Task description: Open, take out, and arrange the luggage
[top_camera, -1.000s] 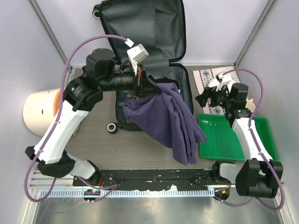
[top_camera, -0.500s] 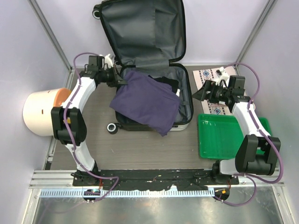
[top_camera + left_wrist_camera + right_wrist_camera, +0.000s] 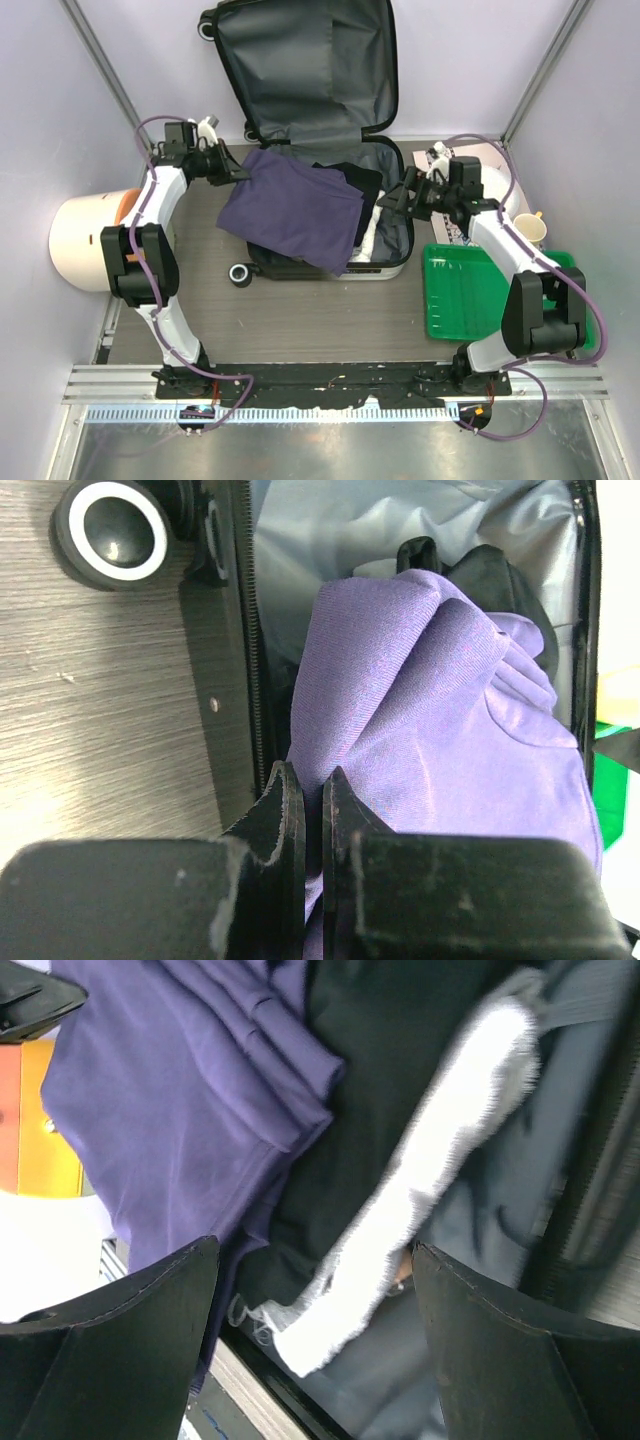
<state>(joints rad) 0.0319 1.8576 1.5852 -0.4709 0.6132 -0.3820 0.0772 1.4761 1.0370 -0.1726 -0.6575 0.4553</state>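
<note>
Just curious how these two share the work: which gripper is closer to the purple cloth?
Left. The left gripper is shut on an edge of the purple cloth; the right gripper hangs open over the right side of the luggage, clear of the cloth.

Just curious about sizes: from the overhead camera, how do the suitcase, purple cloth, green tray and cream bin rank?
1. luggage, largest
2. purple cloth and green tray: about alike, not ranked
3. cream bin, smallest
</note>
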